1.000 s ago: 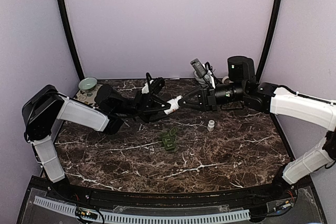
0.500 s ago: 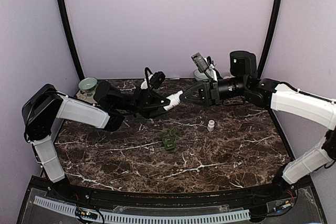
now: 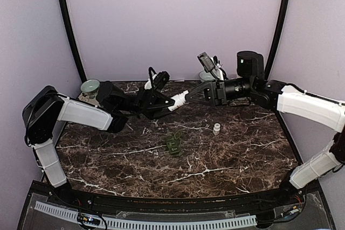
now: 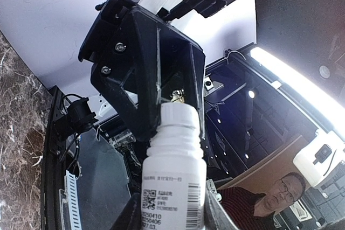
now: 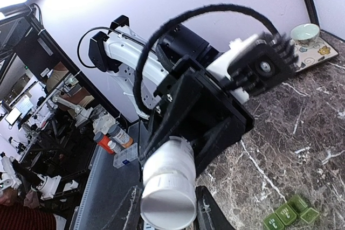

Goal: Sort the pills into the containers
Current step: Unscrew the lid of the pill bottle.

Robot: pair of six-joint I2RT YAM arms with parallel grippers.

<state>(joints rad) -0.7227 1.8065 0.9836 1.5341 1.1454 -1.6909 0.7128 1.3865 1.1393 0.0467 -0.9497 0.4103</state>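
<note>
Both tools meet in the air. The left tool clenches the white pill bottle by its labelled body, and the right tool grasps its cap. The green pill container lies mid-table, below them.

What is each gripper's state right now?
Left gripper: closed, holding the white pill bottle by its body.
Right gripper: closed on the same bottle's cap.

The top view looks down from above and behind the arm bases over the whole bench. The left wrist view looks up, close along the white bottle, at the right tool. The right wrist view faces the left tool, bench behind. All share the bottle.
</note>
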